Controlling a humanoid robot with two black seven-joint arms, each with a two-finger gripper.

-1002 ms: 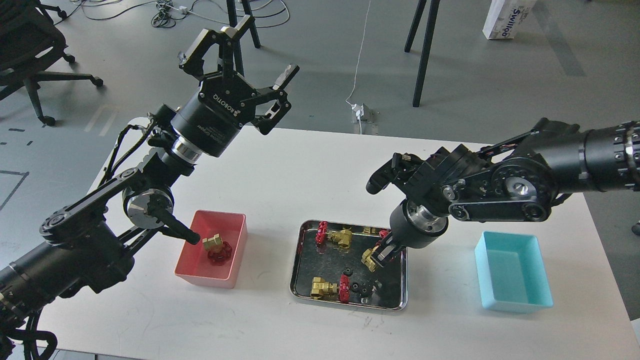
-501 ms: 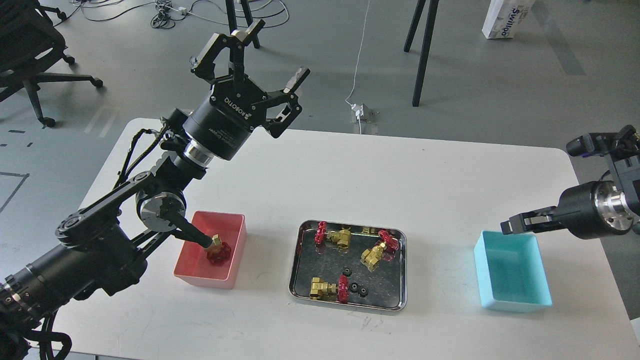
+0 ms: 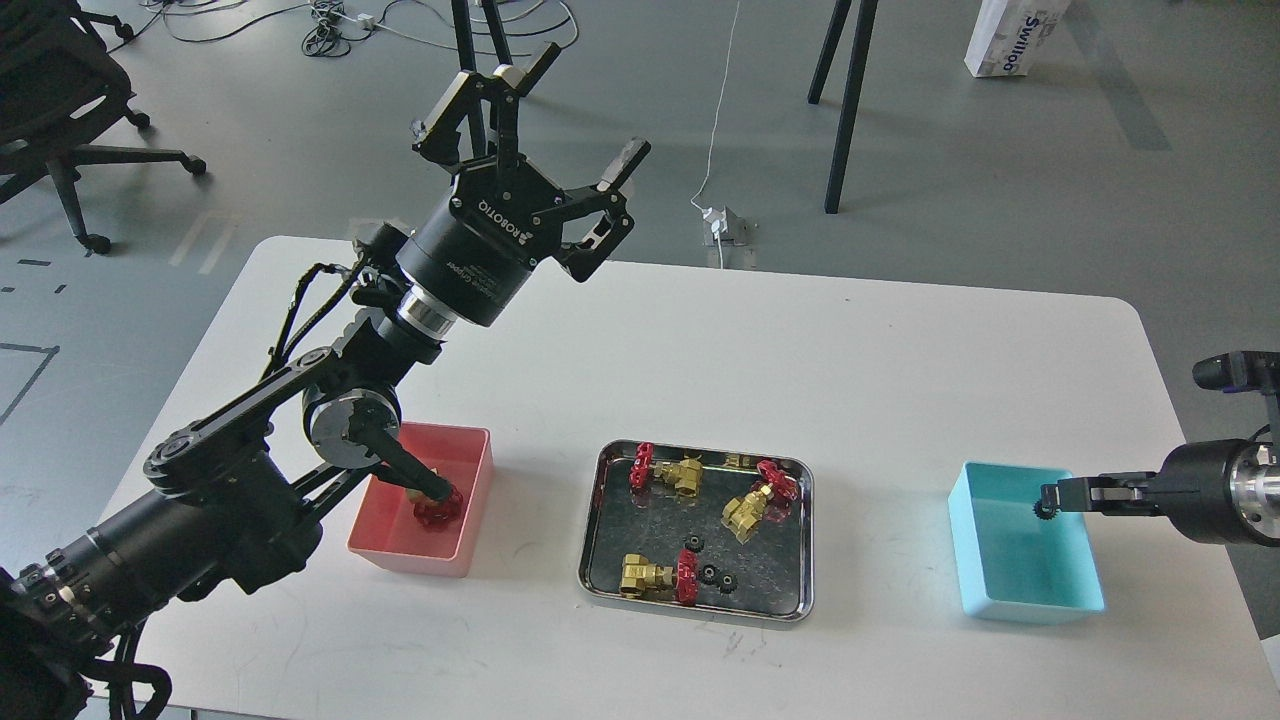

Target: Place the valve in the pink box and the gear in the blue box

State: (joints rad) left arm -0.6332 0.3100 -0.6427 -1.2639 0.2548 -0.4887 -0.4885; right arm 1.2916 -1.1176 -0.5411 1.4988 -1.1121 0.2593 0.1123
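My left gripper [image 3: 570, 105] is open and empty, raised high above the table's back left. My right gripper [image 3: 1047, 497] comes in from the right and is shut on a small black gear [image 3: 1043, 509], held over the blue box [image 3: 1030, 598]. The pink box [image 3: 400, 551] holds one valve [image 3: 438, 508], partly hidden by my left arm. The steel tray [image 3: 790, 606] holds three more valves [image 3: 752, 506] and three black gears [image 3: 709, 574].
The white table [image 3: 780, 350] reaches to rounded back corners. Beyond it on the floor are an office chair [image 3: 50, 110], black stand legs [image 3: 850, 100], cables and a power strip [image 3: 722, 225], and a white carton [image 3: 1010, 35].
My right gripper left the tray and swung right, then lowered over the blue box with a gear. My left arm shifted right and slightly forward. The valve in the pink box is now more hidden.
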